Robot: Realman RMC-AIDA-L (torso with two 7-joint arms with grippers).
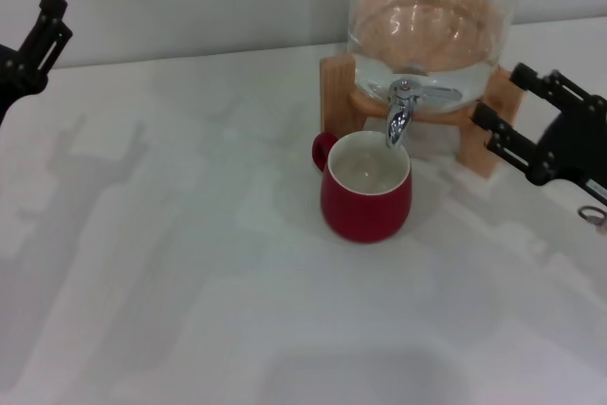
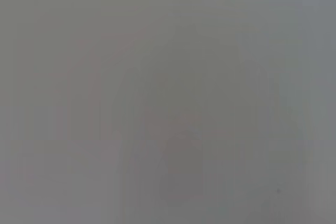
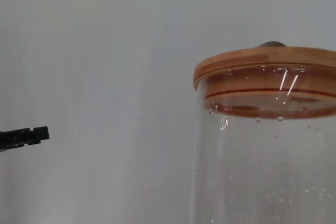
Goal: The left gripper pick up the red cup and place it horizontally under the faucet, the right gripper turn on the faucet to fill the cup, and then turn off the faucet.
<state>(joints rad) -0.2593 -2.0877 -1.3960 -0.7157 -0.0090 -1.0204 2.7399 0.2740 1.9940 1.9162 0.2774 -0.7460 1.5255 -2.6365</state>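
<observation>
The red cup (image 1: 366, 204) stands upright on the white table with its mouth right below the spout of the chrome faucet (image 1: 400, 113). There is water inside it, and its handle points to the back left. My right gripper (image 1: 500, 94) is open to the right of the faucet, its two black prongs beside the wooden stand (image 1: 484, 135) and holding nothing. My left gripper (image 1: 36, 40) is raised at the far left edge, well away from the cup. The left wrist view shows only a flat grey surface.
The glass dispenser (image 1: 432, 7) holds water and sits on the wooden stand at the back of the table (image 1: 190, 263). Its wooden lid (image 3: 265, 64) is on the right side of the right wrist view, where a black gripper tip (image 3: 26, 136) shows far off.
</observation>
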